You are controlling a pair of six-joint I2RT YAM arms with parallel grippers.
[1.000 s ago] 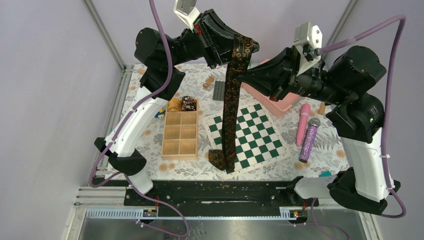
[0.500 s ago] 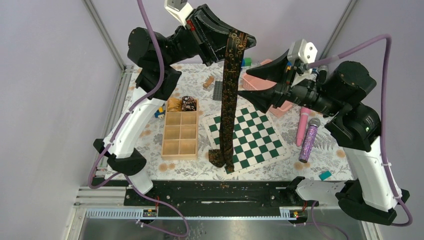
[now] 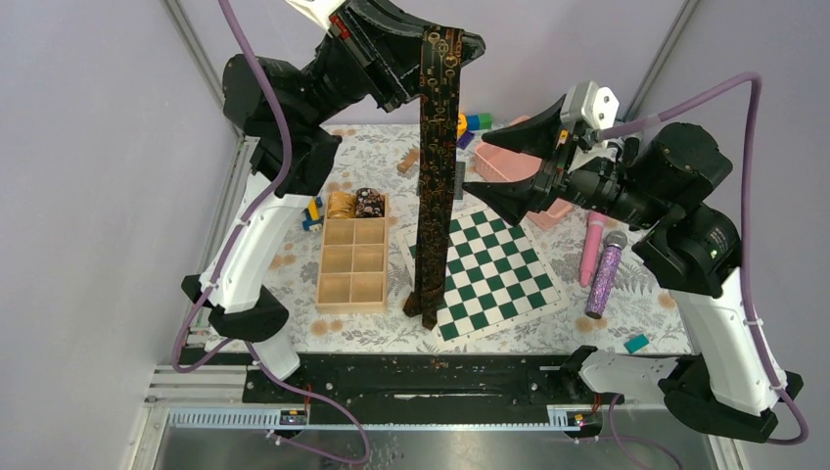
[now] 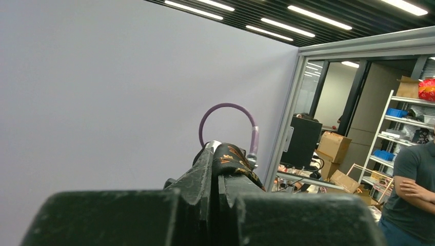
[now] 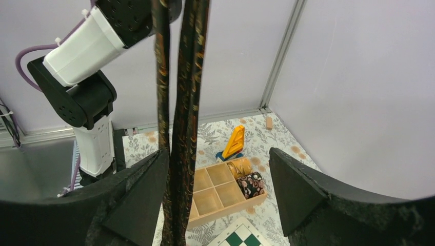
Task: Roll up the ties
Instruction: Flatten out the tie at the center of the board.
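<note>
Dark brown-black patterned necktie [image 3: 431, 196] is dangling folded double from the left gripper [image 3: 445, 49], jaws clenched on the fold high above the surface [image 3: 372, 333]. Right gripper [image 3: 472, 168] jaws are spread wide just beside it, gripping nothing.

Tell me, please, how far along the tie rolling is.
Done: a golden coil and a dark coil sit in the box's far compartments. In hand: a third tie hangs unrolled from the shut left jaws, with the right jaws open beside it. Left: rolling that tie and probably boxing it.
</note>
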